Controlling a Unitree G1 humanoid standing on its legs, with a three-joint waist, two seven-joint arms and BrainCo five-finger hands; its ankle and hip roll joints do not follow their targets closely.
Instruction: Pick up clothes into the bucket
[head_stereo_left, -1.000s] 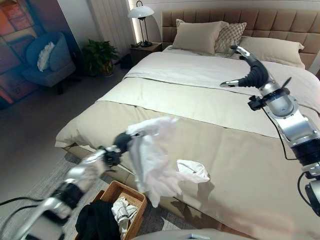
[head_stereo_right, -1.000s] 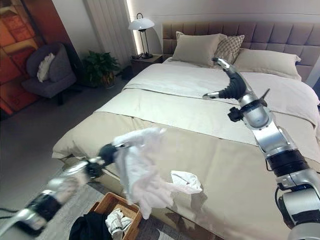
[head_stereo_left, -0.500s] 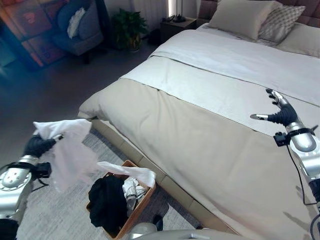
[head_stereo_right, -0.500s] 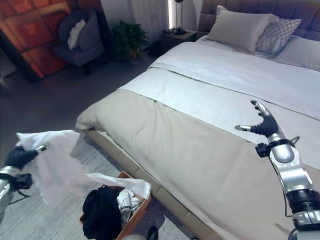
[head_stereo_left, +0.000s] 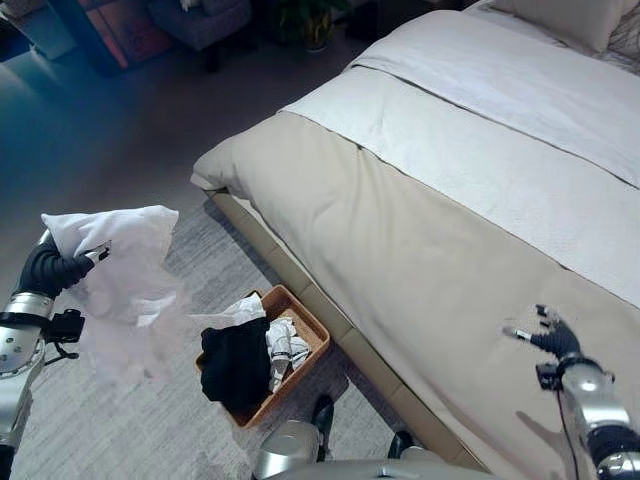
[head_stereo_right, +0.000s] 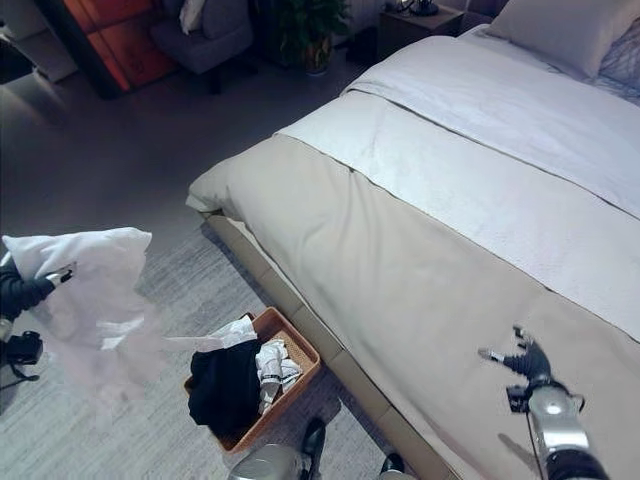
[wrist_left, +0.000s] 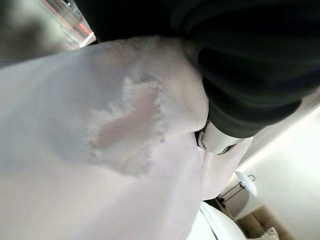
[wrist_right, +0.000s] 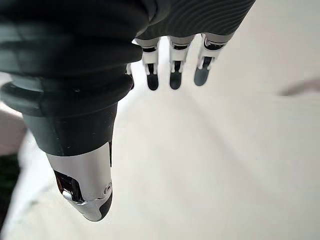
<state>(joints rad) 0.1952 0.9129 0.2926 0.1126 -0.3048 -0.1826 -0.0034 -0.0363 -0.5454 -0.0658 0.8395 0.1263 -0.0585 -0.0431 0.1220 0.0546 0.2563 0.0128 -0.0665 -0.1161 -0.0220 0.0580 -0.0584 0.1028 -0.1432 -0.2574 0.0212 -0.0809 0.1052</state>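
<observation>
My left hand (head_stereo_left: 48, 268) is shut on a white garment (head_stereo_left: 125, 280) that hangs in the air over the rug, left of the basket. In the left wrist view the white cloth (wrist_left: 100, 150) drapes over the hand. The brown woven basket (head_stereo_left: 312, 332) stands on the rug beside the bed and holds a black garment (head_stereo_left: 236, 362) and white clothes (head_stereo_left: 280, 345); a white piece (head_stereo_right: 232, 332) lies over its far rim. My right hand (head_stereo_left: 548, 338) hovers open just above the beige bedcover, fingers (wrist_right: 174, 70) straight and holding nothing.
The large bed (head_stereo_left: 480, 200) with a beige cover and white sheet takes up the right side. A grey rug (head_stereo_left: 150, 420) lies under the basket. Dark floor stretches to the upper left, with an armchair (head_stereo_right: 210, 30) and a plant (head_stereo_right: 310, 25) at the far edge.
The camera has tilted down and shifted. My left hand still holds the white garment out to the left of the basket. My right hand has dropped lower toward the bedcover.
</observation>
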